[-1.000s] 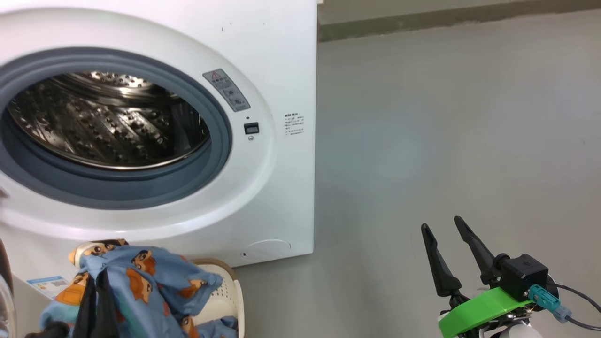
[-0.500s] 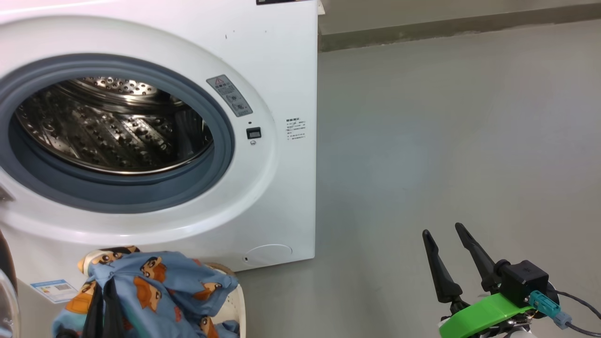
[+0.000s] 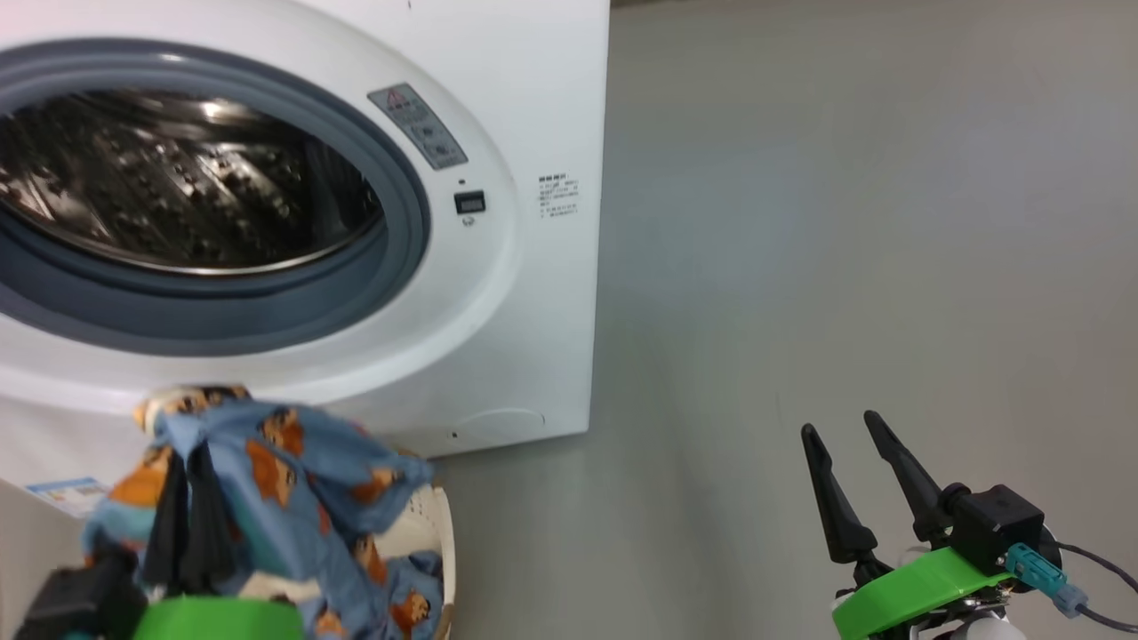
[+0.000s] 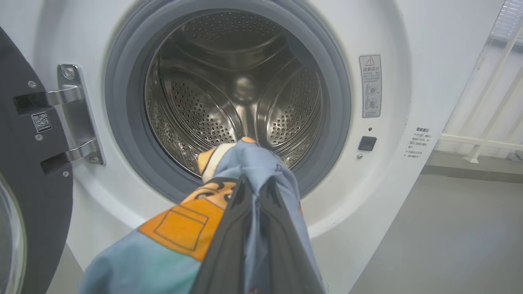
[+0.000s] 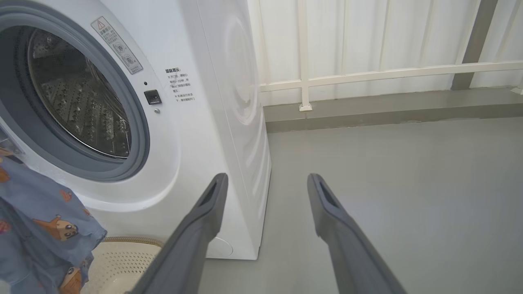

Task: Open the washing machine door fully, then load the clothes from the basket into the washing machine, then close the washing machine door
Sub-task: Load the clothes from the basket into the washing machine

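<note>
Left wrist view caught the left gripper pinched tight on a light-blue bear-print garment. Its two dark fingers were pressed together with the cloth bunched between and around them. The load was held up in front of the washing machine, just short of the grey-blue seal and pointed at the lower part of the steel drum.

The door stood swung aside at that view's left edge, its inner face turned outward beside the bright metal hinge, so the opening step looked finished. Loading appeared barely begun: what could be seen of the drum held no cloth, and the gripped piece hung outside the opening, above the cream perforated basket set on the floor at the machine's foot.

More bear-print fabric lay down in the basket in the head view. Whether that was a separate piece or the trailing end of the lifted one could not be told, and no cream-white garment was visible.

The right gripper waited well off to the side over the bare grey floor, its fingers spread wide and empty.

By this evidence, the held garment had yet to go into the drum. Whatever else sat in the basket would have to follow, and the door had yet to be closed.
</note>
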Robot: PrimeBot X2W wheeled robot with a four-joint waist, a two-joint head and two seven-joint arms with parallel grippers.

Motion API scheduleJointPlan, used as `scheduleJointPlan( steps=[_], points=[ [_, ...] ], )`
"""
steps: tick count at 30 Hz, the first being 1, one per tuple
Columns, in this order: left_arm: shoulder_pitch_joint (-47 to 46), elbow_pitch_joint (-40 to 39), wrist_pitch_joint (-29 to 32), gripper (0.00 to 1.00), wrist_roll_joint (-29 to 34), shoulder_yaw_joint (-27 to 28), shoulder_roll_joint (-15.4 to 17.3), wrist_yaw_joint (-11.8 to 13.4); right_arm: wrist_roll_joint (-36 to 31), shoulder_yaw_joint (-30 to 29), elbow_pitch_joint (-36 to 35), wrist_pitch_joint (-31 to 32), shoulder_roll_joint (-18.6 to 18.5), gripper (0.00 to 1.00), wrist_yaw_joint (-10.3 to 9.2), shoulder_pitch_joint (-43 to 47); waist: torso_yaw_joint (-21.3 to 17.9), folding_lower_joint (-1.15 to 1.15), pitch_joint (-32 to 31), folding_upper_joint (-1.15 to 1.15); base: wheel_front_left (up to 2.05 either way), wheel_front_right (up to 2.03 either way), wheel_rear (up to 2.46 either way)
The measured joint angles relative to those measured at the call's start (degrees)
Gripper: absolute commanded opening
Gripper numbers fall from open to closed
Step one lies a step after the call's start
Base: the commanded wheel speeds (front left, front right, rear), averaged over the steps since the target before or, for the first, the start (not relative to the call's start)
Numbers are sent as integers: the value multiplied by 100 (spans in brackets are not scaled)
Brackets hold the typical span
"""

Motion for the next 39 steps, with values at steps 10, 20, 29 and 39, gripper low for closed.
scheduleJointPlan(
  steps=[10,20,29,39],
  points=[
    [-1696,25,-1,0,8,376,-20,-143,1,131,-165,-1,-25,100,0,-592,-32,1,974,0,0,0,0],
    [-3300,571,-7,0,425,978,0,-523,69,212,-212,0,-16,100,0,-1034,-158,1,1921,0,0,0,0],
    [-4320,1667,-8,0,621,1013,336,-668,160,334,-231,-1,10,100,0,-1300,-337,1,2621,0,0,0,0],
    [-5735,3328,528,0,315,736,891,-716,214,353,-275,-1,35,100,0,-1377,-508,1,3169,0,0,0,0]
  ],
)
